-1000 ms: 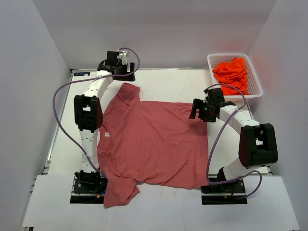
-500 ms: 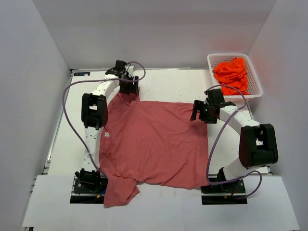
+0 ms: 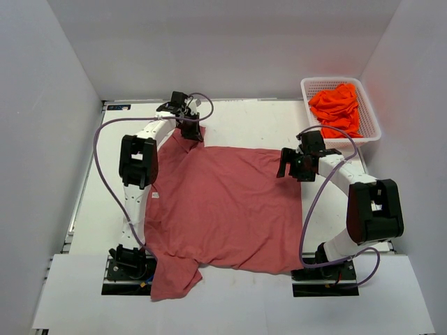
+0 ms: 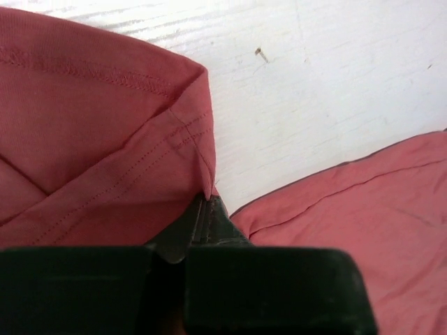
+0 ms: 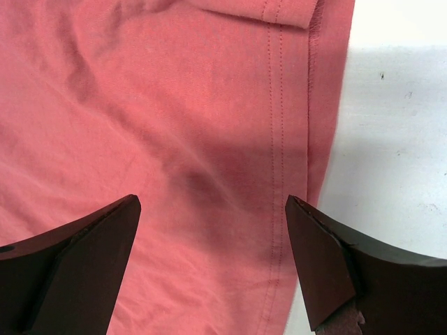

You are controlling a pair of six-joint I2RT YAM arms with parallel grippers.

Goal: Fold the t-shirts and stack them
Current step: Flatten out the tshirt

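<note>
My left pincer [image 4: 204, 209] is pinched tight on the far sleeve of the rose-red t-shirt [image 3: 223, 209], spread on the table [image 3: 251, 118]. My right pincer [image 5: 211, 202] gapes wide, empty, above its right hem. Orange t-shirts [image 3: 336, 106] sit in the basket [image 3: 372, 125].

I work over a white table [image 3: 251, 118] whose top, seen close from my left wrist, is matt with a faint streaky grain and one small dark speck [image 4: 260, 52]. Plain pale grey walls box it in on three sides: a back wall [image 3: 223, 49], a left wall [image 3: 42, 139] and a right wall [image 3: 422, 209]. A white board [image 3: 244, 300] lies across the near edge, and the light is soft and even, casting only faint shadows.
</note>
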